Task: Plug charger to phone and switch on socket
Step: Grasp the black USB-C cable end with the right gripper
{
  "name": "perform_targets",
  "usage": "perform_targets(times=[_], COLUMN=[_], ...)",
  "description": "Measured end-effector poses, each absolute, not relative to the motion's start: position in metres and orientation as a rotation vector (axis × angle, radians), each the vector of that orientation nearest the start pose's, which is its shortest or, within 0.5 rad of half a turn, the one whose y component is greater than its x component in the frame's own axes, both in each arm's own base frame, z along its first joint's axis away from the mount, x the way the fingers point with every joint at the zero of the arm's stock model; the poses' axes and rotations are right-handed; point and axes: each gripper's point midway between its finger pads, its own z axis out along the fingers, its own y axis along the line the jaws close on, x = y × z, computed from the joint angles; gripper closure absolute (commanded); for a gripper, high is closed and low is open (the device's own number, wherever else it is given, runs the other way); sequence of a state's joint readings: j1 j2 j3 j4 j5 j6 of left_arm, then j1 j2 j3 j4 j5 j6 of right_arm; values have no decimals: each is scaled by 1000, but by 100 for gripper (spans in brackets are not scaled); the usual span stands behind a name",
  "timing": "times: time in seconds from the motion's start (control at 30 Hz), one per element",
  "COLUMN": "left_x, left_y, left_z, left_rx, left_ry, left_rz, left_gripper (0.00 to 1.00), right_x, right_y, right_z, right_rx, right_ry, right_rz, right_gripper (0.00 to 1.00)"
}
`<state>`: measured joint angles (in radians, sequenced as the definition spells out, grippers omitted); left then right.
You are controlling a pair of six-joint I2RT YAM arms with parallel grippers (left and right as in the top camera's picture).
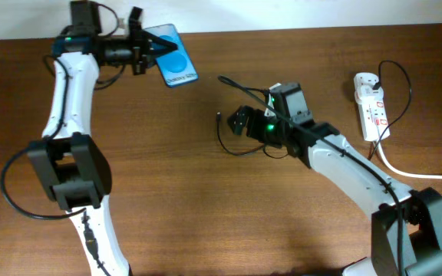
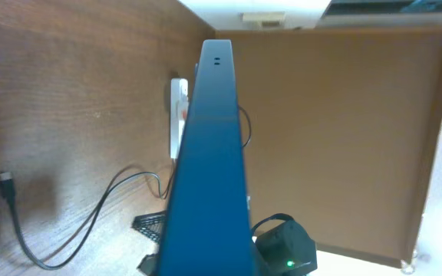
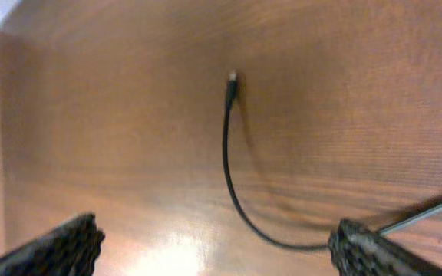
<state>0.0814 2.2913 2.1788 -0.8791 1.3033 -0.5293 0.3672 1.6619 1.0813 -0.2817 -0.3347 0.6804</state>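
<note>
We saw the wooden table (image 1: pixel 206 222), with the socket (image 1: pixel 371 107) at its far right. Our left gripper (image 1: pixel 150 50) clasped the phone (image 1: pixel 176 63) far left. Our right gripper (image 3: pixel 215 230) gaped wide near the charger (image 3: pixel 223 153), mid-table.

- The brown wooden table (image 1: pixel 206 215) carries everything but the phone.
- The socket (image 1: pixel 371 107), white with red switches, lies flat on it.
- A thick white cord (image 1: pixel 428 176) runs from the socket's near end.
- The charger (image 3: pixel 222 146) curls well left of the socket, with its plug tip resting on bare wood.
</note>
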Motion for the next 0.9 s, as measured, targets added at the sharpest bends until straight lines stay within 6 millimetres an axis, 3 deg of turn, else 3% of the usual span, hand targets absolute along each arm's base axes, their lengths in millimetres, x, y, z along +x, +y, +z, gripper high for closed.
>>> perform_targets(times=[0.17,0.27,0.37,0.43,0.47,0.57,0.67,0.9], left_x=[524,516,508,500,494,492,492,491], left_y=[-82,-79,-82,-83,-84,-84,-83,-84], left_z=[253,252,249,247,244,239,238,242], left_rx=[-247,-320,-398,-481,-557,-503,-458,-408], left_ry=[2236,2254,2286,2318,2347,2358,2357,2325], left_rz=[-1867,-1926,-1974,-2011,-2033,-1989,-1960,-1982], left_gripper=[100,100,100,100,100,100,100,100], right_x=[406,418,424,426,428,435,438,448], right_y=[191,190,194,196,197,203,210,251], right_z=[179,194,161,143,137,116,96,50], right_rx=[77,56,62,84,102,142,138,53], right_ry=[2549,2559,2636,2676,2686,2708,2736,2747], right_rz=[587,531,515,516,519,540,562,734], right_gripper=[2,2,1,6,11,30,59,62])
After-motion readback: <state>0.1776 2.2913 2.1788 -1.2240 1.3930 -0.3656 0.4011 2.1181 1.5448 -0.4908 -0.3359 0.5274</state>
